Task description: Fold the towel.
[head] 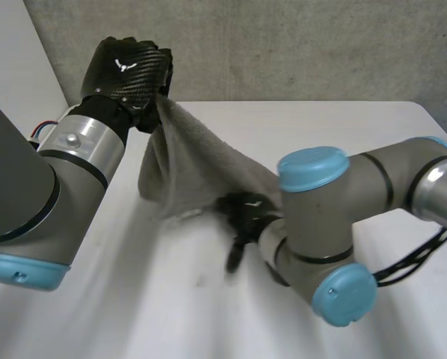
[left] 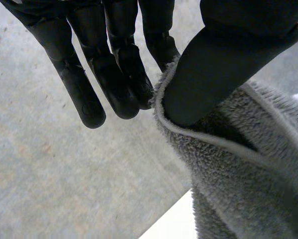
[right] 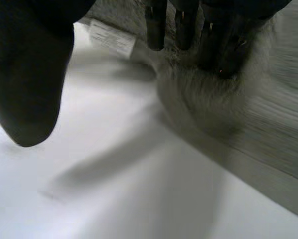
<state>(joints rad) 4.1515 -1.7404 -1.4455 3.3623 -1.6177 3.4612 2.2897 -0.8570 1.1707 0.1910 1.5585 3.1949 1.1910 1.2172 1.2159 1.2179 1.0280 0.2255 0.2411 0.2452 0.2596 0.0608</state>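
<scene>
A grey towel [head: 201,164] hangs from my left hand [head: 130,71], which is raised above the far left of the white table [head: 321,127]. In the left wrist view the thumb pinches the towel's hemmed edge [left: 248,179] against the fingers [left: 114,74]. The towel slopes down to the table, where its lower part lies beside my right hand [head: 242,213]. In the right wrist view that hand's straight fingers [right: 214,45] rest on the towel's fluffy edge [right: 268,124], with the thumb [right: 29,74] spread well apart over bare table.
A white care label [right: 111,40] on the towel lies near the right hand's fingertips. The right arm's elbow [head: 321,224] crosses the front right of the table. A grey wall stands behind the table's far edge.
</scene>
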